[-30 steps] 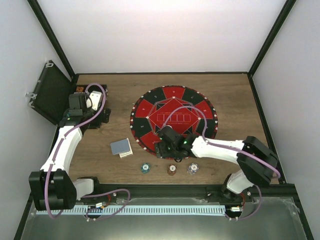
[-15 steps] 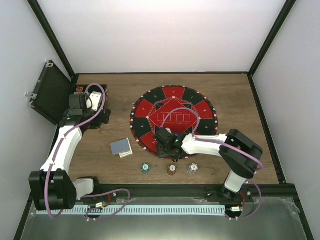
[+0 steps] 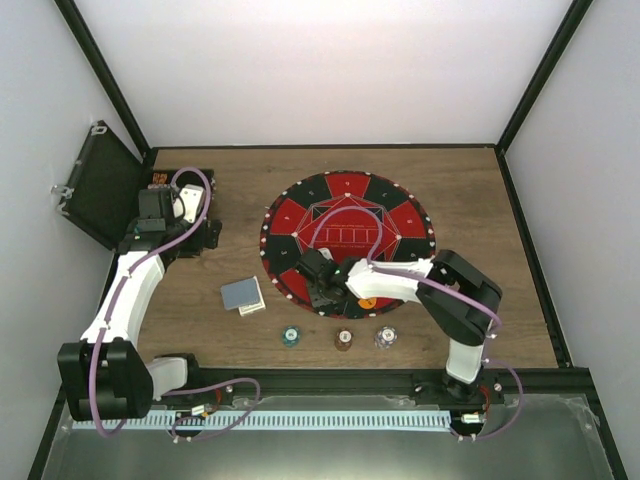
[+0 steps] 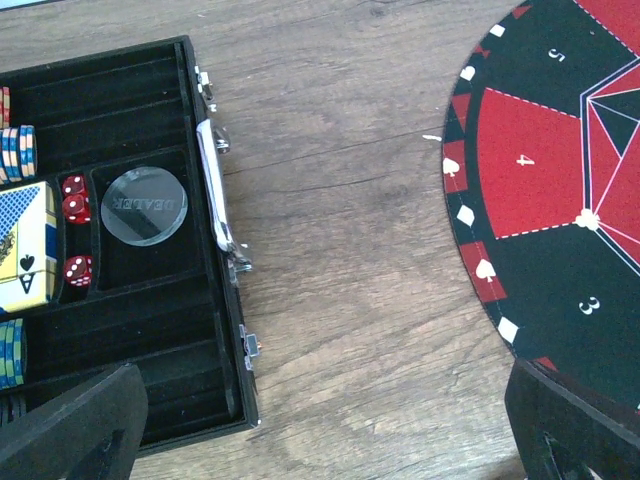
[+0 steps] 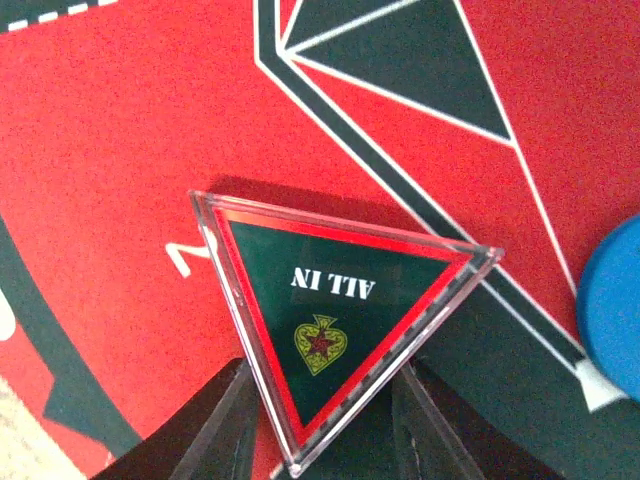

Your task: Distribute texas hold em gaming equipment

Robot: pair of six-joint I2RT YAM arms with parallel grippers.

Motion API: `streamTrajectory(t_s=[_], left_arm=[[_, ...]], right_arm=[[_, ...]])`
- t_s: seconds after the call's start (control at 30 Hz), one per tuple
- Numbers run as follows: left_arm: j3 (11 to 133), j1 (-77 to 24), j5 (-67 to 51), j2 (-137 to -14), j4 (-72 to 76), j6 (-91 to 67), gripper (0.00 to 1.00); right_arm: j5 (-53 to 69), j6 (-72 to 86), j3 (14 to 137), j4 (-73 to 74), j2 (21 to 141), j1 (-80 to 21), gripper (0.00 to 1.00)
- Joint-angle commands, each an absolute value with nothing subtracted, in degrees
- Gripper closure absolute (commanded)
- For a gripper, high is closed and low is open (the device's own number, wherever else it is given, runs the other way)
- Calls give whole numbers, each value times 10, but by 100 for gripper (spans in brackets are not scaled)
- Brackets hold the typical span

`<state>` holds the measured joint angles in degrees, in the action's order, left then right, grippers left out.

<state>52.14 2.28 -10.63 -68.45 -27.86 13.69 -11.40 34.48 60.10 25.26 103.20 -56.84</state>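
My right gripper (image 5: 322, 415) is shut on a clear triangular "ALL IN" token (image 5: 335, 320), held just over the red-and-black mat (image 5: 120, 150); in the top view it (image 3: 322, 284) sits over the mat's near-left part. A blue button (image 5: 612, 300) lies at the right edge of the right wrist view. An orange button (image 3: 367, 301) lies on the mat by the right arm. A grey-blue card stack (image 3: 242, 294) lies left of the mat. Teal (image 3: 290, 336), dark red (image 3: 343, 340) and whitish (image 3: 385, 338) chips stand in a row near the front. My left gripper (image 4: 330, 440) is open and empty above bare wood.
The black hinged case (image 3: 100, 185) lies open at the far left. Its tray (image 4: 120, 330) holds a clear dealer disc (image 4: 144, 205), red dice (image 4: 75, 200), a card deck (image 4: 22, 245) and chip stacks (image 4: 15, 150). The mat's edge (image 4: 480, 270) is right of the left gripper.
My right gripper has moved left and down to the token and closed on it, uncovering the orange button. The left arm has not moved.
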Motion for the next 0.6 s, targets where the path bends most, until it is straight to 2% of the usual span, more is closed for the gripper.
streamTrajectory(t_s=[0.0, 0.57], left_arm=[[543, 25, -107, -692, -287, 131, 0], [560, 26, -107, -690, -318, 125, 0]], right_arm=[[-108, 324, 645, 226, 1091, -557, 64], [-103, 240, 877, 244, 1261, -511, 67]])
